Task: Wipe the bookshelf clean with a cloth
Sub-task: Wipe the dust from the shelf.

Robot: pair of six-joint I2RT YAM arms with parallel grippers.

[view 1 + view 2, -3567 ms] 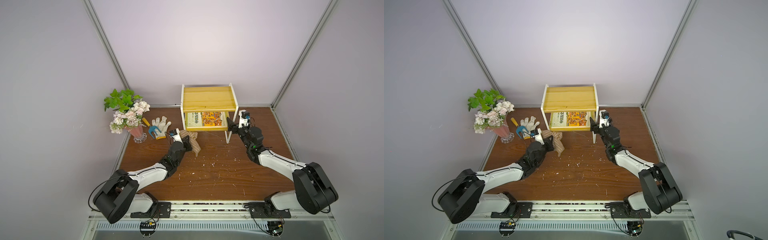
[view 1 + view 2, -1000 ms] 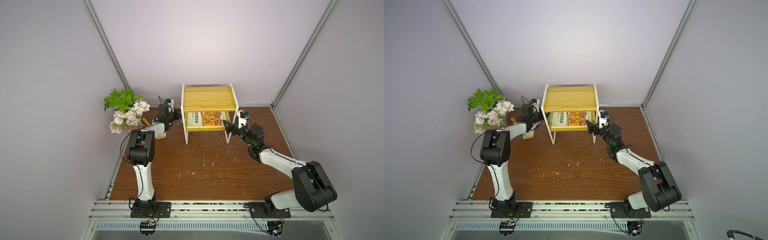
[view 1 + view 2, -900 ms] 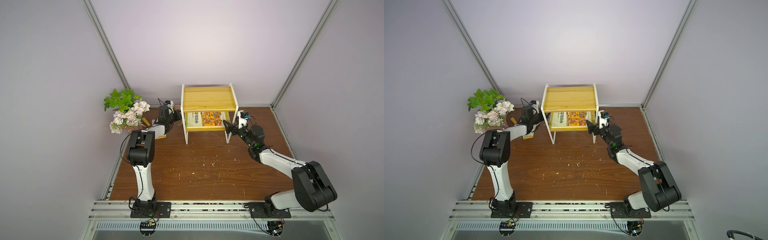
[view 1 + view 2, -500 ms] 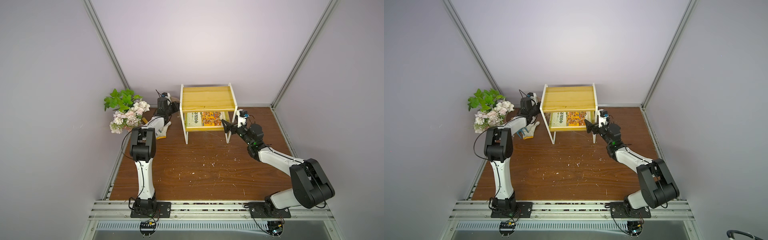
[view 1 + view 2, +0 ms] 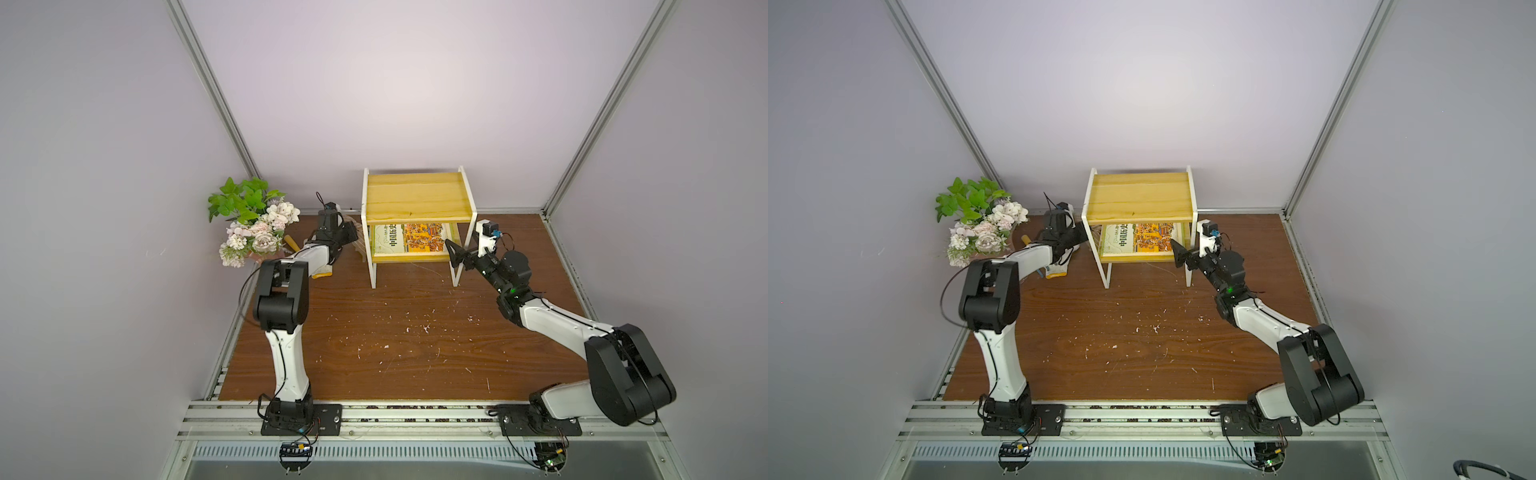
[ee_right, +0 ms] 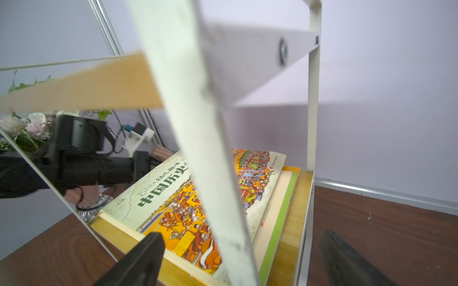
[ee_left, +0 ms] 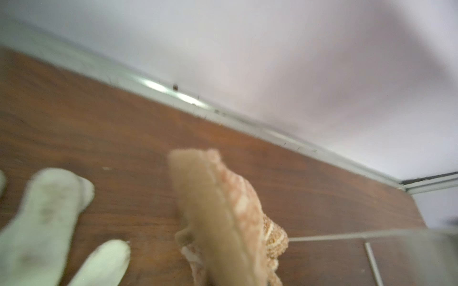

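- The left gripper [image 5: 351, 242] is clamped on the cloth [image 7: 223, 222]. The cloth hangs bunched just beside the left side of the bookshelf [image 5: 1142, 199], above the worktop [image 5: 395, 353] and near the glove [image 7: 49, 210].
- The right gripper [image 6: 241, 236] is spread wide, with the front right leg [image 6: 198, 148] between its jaws and not yet pinched.
- The step in hand looks like bracing the bookshelf, then wiping. Close squarely and gently on the leg, since so light a frame could slide or tip.
- Lift the cloth over the white side rail before crossing onto the top board [image 5: 415, 208].
- A bunched cloth wipes little, so press it flat and drag it in long strokes along the board.
- The books [image 5: 409, 243] cover most of the lower board, so wipe around them, and keep clear of the flowers [image 5: 253, 224].
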